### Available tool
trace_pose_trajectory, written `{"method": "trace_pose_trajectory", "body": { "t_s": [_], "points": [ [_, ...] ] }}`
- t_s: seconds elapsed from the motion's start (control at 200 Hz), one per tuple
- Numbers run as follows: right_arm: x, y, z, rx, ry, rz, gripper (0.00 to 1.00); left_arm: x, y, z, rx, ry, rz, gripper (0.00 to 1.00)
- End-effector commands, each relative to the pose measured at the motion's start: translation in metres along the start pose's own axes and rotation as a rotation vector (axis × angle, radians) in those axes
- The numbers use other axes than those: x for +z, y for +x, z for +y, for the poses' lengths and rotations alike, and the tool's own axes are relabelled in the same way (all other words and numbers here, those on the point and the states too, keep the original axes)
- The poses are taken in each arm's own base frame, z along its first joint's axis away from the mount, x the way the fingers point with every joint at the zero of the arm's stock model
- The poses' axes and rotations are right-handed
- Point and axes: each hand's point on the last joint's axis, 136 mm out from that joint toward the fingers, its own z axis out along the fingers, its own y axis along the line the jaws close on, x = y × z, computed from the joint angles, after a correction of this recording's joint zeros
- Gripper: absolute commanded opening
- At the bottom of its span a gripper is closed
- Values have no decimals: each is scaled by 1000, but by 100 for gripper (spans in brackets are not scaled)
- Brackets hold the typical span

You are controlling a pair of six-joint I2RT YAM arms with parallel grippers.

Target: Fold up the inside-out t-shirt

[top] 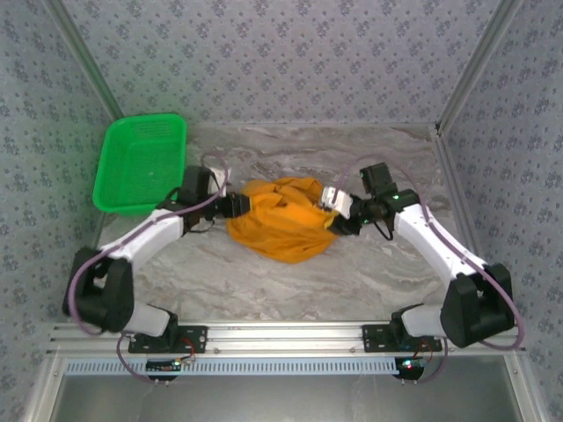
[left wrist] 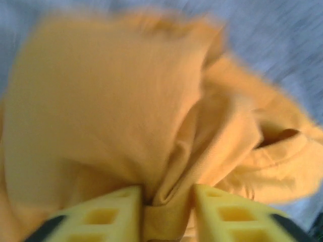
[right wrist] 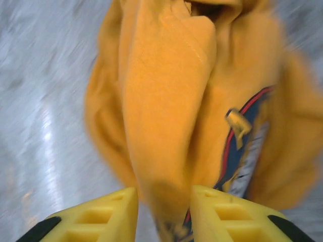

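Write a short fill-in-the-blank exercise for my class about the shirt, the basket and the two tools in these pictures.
1. The mesh basket is ____ in colour.
2. The t-shirt lies bunched ____ the left tool and the right tool.
3. The shirt's dark printed graphic shows in the ____ wrist view.
Missing words: green; between; right.

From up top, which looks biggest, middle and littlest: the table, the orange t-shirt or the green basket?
1. The table looks by far the largest.
2. The t-shirt and the basket look about alike. The bunched-up t-shirt may spread slightly wider, but it is too close to rank.
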Motion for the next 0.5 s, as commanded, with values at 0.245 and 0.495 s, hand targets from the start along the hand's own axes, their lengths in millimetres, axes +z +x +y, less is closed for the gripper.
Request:
{"method": "trace_pose_trajectory", "body": {
  "t_s": [0.245,0.495],
  "points": [
    [11,-87,-15,-190,94,-119,54,-26,1,-46,129,31,62,49],
    [94,-82,13,-241,61,14,56,2,6,-28,169,-119,110,51]
  ]
}}
